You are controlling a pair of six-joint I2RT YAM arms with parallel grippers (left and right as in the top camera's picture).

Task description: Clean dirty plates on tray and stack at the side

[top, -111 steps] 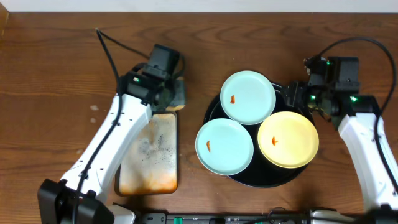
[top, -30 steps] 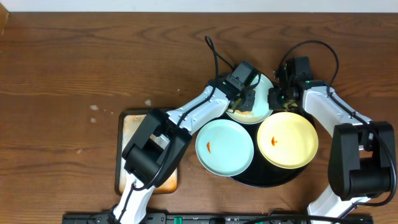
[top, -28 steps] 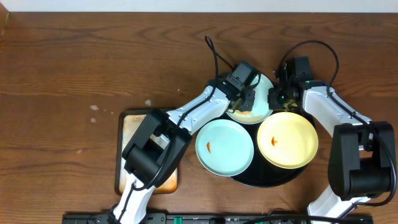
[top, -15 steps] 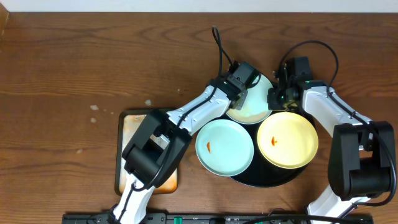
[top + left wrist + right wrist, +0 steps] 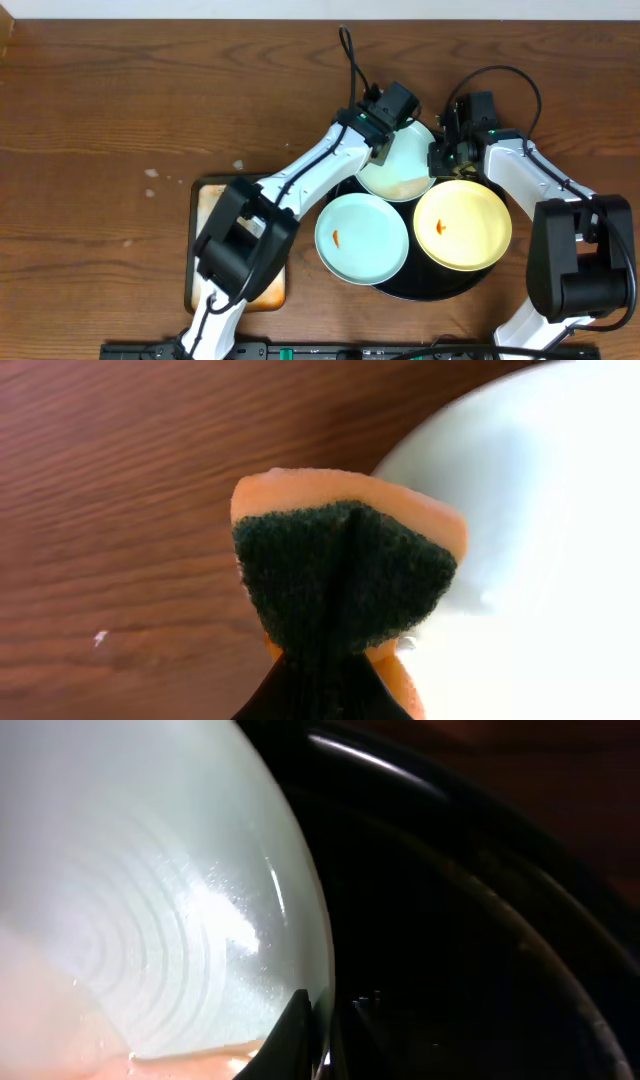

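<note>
- Step in hand, as judged: scrubbing the first of three plates. None is stacked at the side yet.
- The far light-blue plate (image 5: 400, 160), round and pale, lies on the far part of the large round glossy black tray (image 5: 425, 290). A faint orange film shows along its near edge.
- The left gripper (image 5: 322, 692) is pinched on an orange sponge with a dark green scouring face (image 5: 345, 585). The sponge sits at that plate's far-left rim, partly over the brown wooden counter (image 5: 120, 480).
- The right gripper (image 5: 440, 158) is clamped on the same plate's right rim, apparently steadying it.
- The near light-blue plate (image 5: 361, 236) and the pale yellow round plate (image 5: 463, 225) rest on the tray. Each carries a small orange smear.
- The next move calls for a sponge pass toward the near edge to clear the film, with the rim held firm.
</note>
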